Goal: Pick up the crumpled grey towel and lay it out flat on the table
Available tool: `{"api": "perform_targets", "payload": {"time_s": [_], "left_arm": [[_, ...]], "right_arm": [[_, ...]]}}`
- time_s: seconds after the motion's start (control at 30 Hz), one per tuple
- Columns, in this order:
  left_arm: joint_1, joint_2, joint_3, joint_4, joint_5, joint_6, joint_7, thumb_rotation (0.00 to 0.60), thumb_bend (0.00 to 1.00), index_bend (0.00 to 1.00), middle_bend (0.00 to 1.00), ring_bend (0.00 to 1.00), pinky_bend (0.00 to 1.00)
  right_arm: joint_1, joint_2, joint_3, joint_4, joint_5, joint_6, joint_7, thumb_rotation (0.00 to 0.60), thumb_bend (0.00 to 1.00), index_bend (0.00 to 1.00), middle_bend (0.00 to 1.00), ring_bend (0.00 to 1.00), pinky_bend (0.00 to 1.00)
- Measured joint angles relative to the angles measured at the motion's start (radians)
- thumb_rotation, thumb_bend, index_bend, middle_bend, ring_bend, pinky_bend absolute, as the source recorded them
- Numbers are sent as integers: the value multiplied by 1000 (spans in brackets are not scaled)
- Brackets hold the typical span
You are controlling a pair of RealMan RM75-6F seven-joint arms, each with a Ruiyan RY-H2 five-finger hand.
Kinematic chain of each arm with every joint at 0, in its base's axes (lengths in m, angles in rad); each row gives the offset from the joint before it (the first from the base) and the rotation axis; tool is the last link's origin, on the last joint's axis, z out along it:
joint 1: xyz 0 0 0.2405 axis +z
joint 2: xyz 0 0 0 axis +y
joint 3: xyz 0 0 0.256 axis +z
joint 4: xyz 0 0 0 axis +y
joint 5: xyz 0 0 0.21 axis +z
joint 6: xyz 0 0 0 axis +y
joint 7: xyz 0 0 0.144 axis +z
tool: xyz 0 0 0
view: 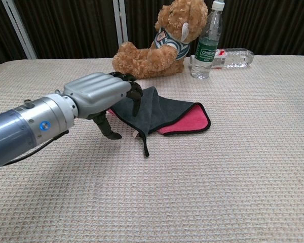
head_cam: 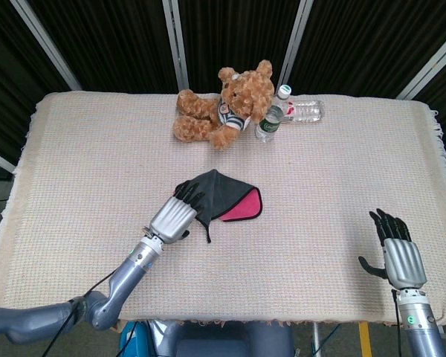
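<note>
The crumpled grey towel (head_cam: 221, 190) (view: 157, 110) lies folded mid-table, its pink underside showing at the right and a thin corner trailing toward me. My left hand (head_cam: 177, 214) (view: 99, 96) hovers over the towel's left edge, fingers apart and curved down, holding nothing; whether the fingertips touch the cloth is unclear. My right hand (head_cam: 398, 249) stays near the front right table edge, fingers spread, empty; the chest view does not show it.
A brown teddy bear (head_cam: 223, 104) (view: 159, 43) sits at the back centre. Next to it stands an upright water bottle (head_cam: 271, 115) (view: 207, 43), with a second bottle (head_cam: 305, 110) (view: 235, 57) lying behind. The woven cloth (head_cam: 97, 149) covers the table.
</note>
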Motion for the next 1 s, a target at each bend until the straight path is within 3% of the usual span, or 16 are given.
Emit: {"api": "perform_targets", "payload": {"time_s": [0.37,1.0], "left_arm": [[-93,-124,2,131,-32,-12,-10,600,237,464,180,0,25],[-139,-126,33,173,-84,3,-2,600,316,501,191,0,25]], "right_arm": [[-2,13,11,6,7,4,47,600,258,0,0,0,0],[-1,15,16,9,14,5,70,600,257,0,0,0,0]]}}
